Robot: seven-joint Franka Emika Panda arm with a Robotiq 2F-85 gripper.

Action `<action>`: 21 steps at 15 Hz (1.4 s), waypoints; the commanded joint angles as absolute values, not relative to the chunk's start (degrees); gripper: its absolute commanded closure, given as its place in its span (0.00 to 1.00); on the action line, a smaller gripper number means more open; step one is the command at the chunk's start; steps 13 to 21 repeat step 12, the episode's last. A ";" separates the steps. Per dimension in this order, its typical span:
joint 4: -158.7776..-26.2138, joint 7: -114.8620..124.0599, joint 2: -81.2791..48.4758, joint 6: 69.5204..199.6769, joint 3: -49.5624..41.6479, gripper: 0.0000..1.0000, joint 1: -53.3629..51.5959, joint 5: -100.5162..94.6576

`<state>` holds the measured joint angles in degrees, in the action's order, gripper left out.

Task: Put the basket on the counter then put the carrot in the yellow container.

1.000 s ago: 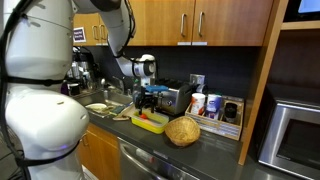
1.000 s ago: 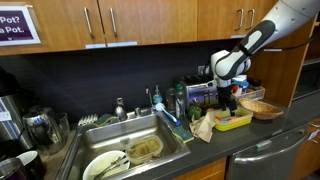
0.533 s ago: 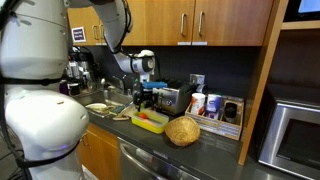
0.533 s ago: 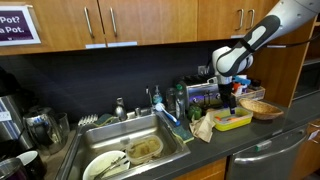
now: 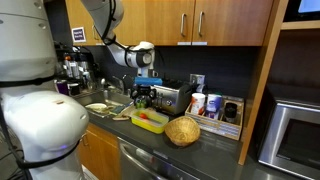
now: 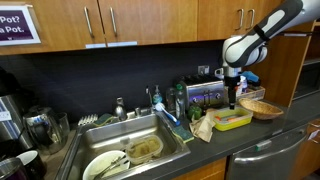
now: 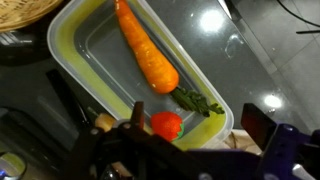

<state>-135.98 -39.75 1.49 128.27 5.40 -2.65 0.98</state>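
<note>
Carrot [image 7: 146,52] lies flat on the floor of the yellow container [image 7: 78,88]. In the wrist view it runs from the top centre of the frame down toward the middle. Its green leaves [image 7: 200,102] point toward the lower right. Just below the leaves, a small round red piece [image 7: 167,124] sits in the same container, near its lower rim. The basket [image 7: 22,10] fills the upper left corner of that view, just beside a corner of the container; I cannot tell whether the two touch.

In both exterior views the basket [image 5: 183,131] [image 6: 262,108] stands upright on the dark counter [image 5: 212,152], right beside the yellow container [image 5: 150,121] [image 6: 232,120].

The gripper [image 6: 238,98] hangs over the container, pointing straight down and clear of the carrot. It is at the right of the frame in one exterior view and at the centre in the other. Its jaws stand apart and hold nothing. In the wrist view its dark fingers [image 7: 262,125] show blurred along the bottom edge, with the container's lower rim between them.

A silver toaster [image 5: 176,98] stands against the wall behind the container. A box of bottles [image 5: 216,108] sits further right in an exterior view, behind the basket. A sink [image 6: 130,150] with dishes in it takes up the lower left of an exterior view, well apart from the container.
</note>
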 commanded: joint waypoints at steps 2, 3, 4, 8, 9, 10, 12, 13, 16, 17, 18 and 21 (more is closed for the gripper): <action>-141.51 -35.41 8.12 132.31 2.98 0.00 -2.78 9.59; -142.31 -34.88 9.08 133.01 2.25 0.00 -2.73 11.52; -143.19 -33.99 10.08 133.85 1.51 0.00 -2.64 13.04; -146.10 -29.77 13.18 136.55 -1.04 0.00 -2.42 14.63; -146.64 -28.73 13.69 137.00 -1.57 0.00 -2.42 14.28; -147.15 -27.73 14.25 137.20 -2.01 0.00 -2.45 13.93; -147.97 -26.24 15.07 137.56 -2.66 0.00 -2.50 13.52; -147.97 -26.24 15.07 137.56 -2.66 0.00 -2.50 13.52; -147.97 -26.24 15.07 137.56 -2.66 0.00 -2.50 13.52; -147.97 -26.24 15.07 137.56 -2.66 0.00 -2.50 13.52; -147.97 -26.24 15.07 137.56 -2.66 0.00 -2.50 13.52; -147.97 -26.24 15.07 137.56 -2.66 0.00 -2.50 13.52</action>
